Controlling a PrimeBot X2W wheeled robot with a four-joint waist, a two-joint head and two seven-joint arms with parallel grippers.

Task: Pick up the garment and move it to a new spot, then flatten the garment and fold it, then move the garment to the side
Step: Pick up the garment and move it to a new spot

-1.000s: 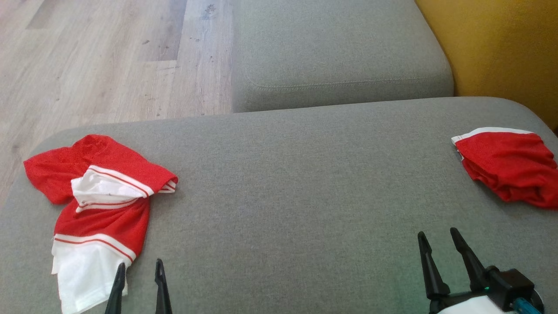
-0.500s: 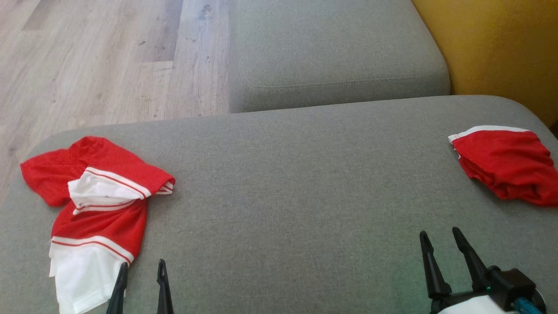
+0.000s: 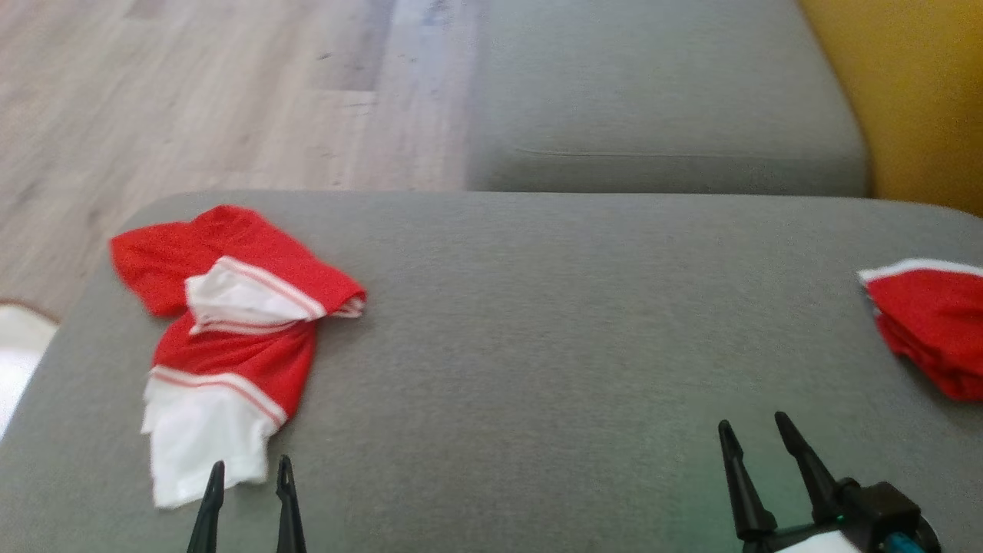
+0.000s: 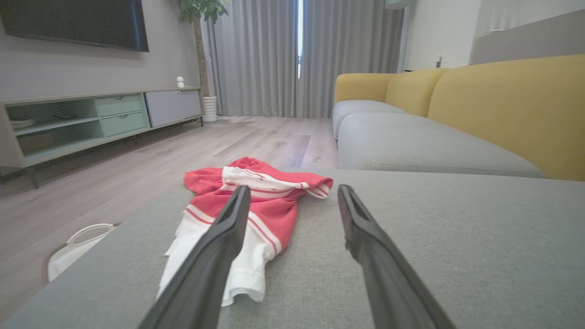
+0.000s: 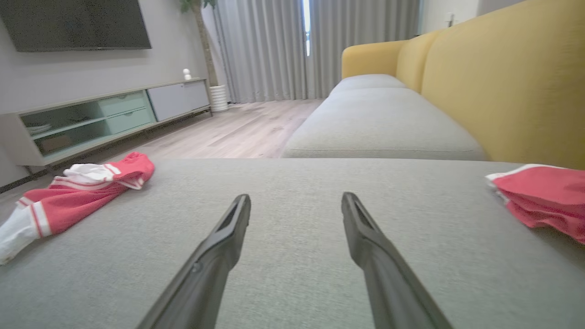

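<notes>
Since 0.5 s ago my head has swung leftward, so everything slides right across the head view; that is the camera, not the cloth. The grey seat cushion (image 3: 537, 346) spreads across the lower view. The crumpled red-and-white garment (image 3: 230, 338) lies on it at 10 o'clock, near the left edge, its white hem trailing toward me. A second red garment (image 3: 929, 330), folded, sits at 3 o'clock, well apart; I judge that 1 done and the crumpled 1 mine to take. My left gripper (image 3: 251, 462) hangs at 7 o'clock, fingers spread and empty, by the white hem; whether it touches I cannot tell. My right gripper (image 3: 751, 420), at 5 o'clock, is spread too, holding nothing. To pick up well, I should lower the left fingers over a bunched red fold rather than the thin hem, pinch through the layers, and lift until nothing drags.
</notes>
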